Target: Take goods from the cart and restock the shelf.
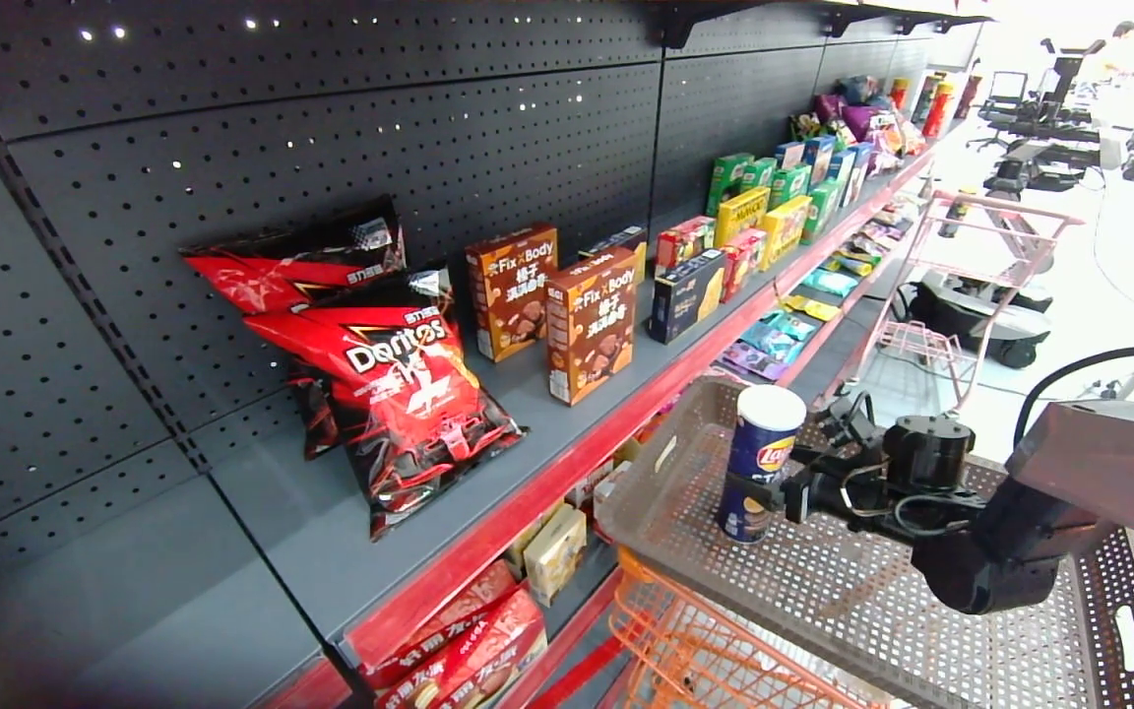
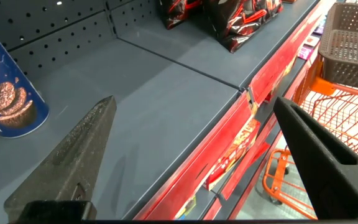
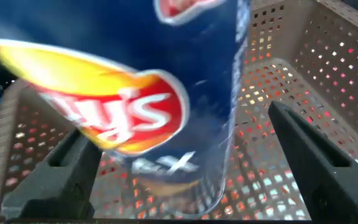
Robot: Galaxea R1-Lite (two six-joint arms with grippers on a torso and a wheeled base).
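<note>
- The aisle runs on ahead of the right end effector (image 1: pixel 769 492), over a pale floor, with a pink cart (image 1: pixel 961 276) standing well beyond it.
- The shelf (image 1: pixel 528 404) runs along the left of that end effector. It is a grey board with a red front edge and black pegboard behind. The left end effector (image 2: pixel 192 102) hangs over a bare stretch of it.
- The brown perforated basket (image 1: pixel 665 463) on top of the cart lies directly under the right end effector, just beside the shelf's red edge. An orange basket (image 1: pixel 705 660) sits lower down.
- Red chip bags (image 1: pixel 390 394) and brown boxes (image 1: pixel 590 320) sit on the shelf, to the left of the right end effector and ahead of it.
- The blue chip can (image 1: pixel 762 453) stands upright in the brown perforated basket, between the right end effector's fingers (image 3: pixel 316 168).
- We read the right end effector as released: its fingers straddle the can low down, and its wrist view shows a gap on one side.
- The left end effector is released too, spread wide and holding nothing. A second blue can (image 2: pixel 5 87) stands on the shelf near it.
- We judge the step in hand to be the pick from the cart. The next move calls for closing squarely on the can, lifting it clear of the basket wall, and carrying it left over the red edge to the bare board. A tall can gripped this low could tip.
</note>
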